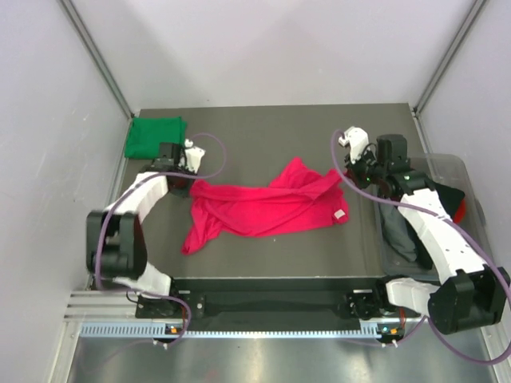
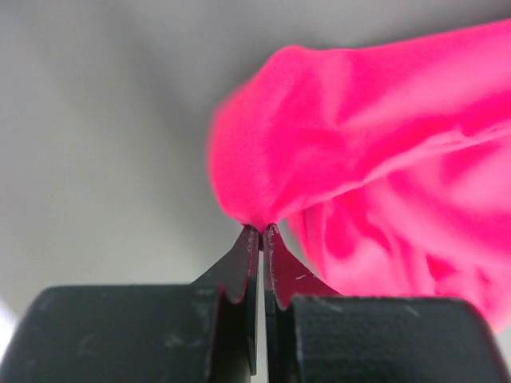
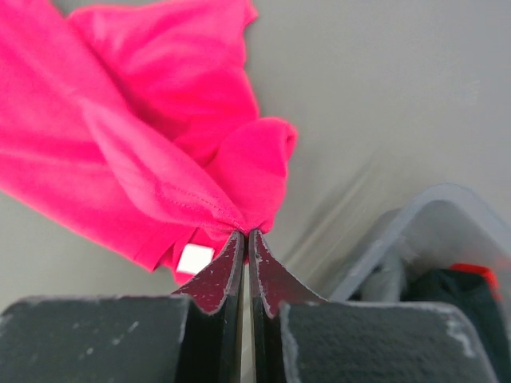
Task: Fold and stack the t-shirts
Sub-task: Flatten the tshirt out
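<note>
The crimson-pink t-shirt (image 1: 263,207) lies crumpled and stretched across the middle of the table, its white label (image 1: 339,214) near its right edge. My left gripper (image 1: 190,186) is shut on the shirt's left end; in the left wrist view the fingertips (image 2: 261,230) pinch a fold of pink cloth (image 2: 375,136). My right gripper (image 1: 345,177) is shut on the shirt's right end; in the right wrist view the tips (image 3: 245,234) pinch the cloth (image 3: 144,120) just above the label (image 3: 194,258). The green t-shirt (image 1: 154,136) lies folded at the back left corner.
A clear plastic bin (image 1: 451,169) holding dark and red clothes stands at the table's right edge, under the right arm; its rim (image 3: 415,231) shows in the right wrist view. White walls close in the table on both sides and at the back.
</note>
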Tool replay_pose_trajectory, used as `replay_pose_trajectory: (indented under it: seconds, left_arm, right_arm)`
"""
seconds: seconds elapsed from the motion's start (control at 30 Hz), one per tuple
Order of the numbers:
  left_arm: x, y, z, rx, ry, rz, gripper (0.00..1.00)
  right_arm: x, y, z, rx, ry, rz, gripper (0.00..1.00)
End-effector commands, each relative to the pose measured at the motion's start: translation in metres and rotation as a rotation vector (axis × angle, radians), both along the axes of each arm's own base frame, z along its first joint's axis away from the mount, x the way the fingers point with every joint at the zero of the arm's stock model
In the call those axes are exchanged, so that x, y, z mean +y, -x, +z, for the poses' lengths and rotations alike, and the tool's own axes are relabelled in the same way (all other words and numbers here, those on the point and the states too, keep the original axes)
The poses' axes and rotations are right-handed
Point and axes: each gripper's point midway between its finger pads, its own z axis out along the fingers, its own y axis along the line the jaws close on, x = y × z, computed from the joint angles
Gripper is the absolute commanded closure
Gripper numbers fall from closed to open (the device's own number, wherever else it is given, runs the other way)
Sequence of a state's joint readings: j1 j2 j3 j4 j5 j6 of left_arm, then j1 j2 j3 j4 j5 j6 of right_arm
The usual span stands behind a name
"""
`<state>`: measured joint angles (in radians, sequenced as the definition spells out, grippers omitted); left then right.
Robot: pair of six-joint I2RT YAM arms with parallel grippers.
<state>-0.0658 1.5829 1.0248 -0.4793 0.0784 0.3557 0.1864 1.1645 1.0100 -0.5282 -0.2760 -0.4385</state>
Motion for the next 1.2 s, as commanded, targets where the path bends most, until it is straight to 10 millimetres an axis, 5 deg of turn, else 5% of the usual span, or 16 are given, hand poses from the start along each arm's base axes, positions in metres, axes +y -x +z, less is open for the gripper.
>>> replay_pose_trajectory:
  seconds: [0.0,0.13,0.3,0.6,0.73,1.0,1.17]
  left_arm:
    - [0.0,0.006,0.109,-0.277,0.004,-0.054,1.0]
    - [0.009,0.033,0.179,-0.475,-0.034,-0.049,1.0]
    - [0.018,0.071,0.273,-0.709,-0.071,-0.036,1.0]
    - [0.041,0.15,0.422,-1.081,-0.098,0.093,1.0]
    - [0.05,0.19,0.461,-1.206,-0.117,0.133,1.0]
    - [0.062,0.259,0.513,-1.404,-0.142,0.179,1.0]
    - [0.064,0.278,0.543,-1.502,-0.147,0.189,1.0]
  right_arm:
    - [-0.011,-0.028,0.078,-0.196,-0.046,-0.103,1.0]
    - [-0.012,-0.024,0.142,-0.334,-0.078,-0.105,1.0]
    - [-0.014,-0.006,0.19,-0.43,-0.078,-0.085,1.0]
    - [-0.017,0.073,0.3,-0.696,-0.126,-0.007,1.0]
    - [-0.027,0.126,0.349,-0.853,-0.131,-0.004,1.0]
    - [-0.029,0.21,0.39,-1.026,-0.186,0.067,1.0]
    - [-0.029,0.231,0.412,-1.082,-0.214,0.071,1.0]
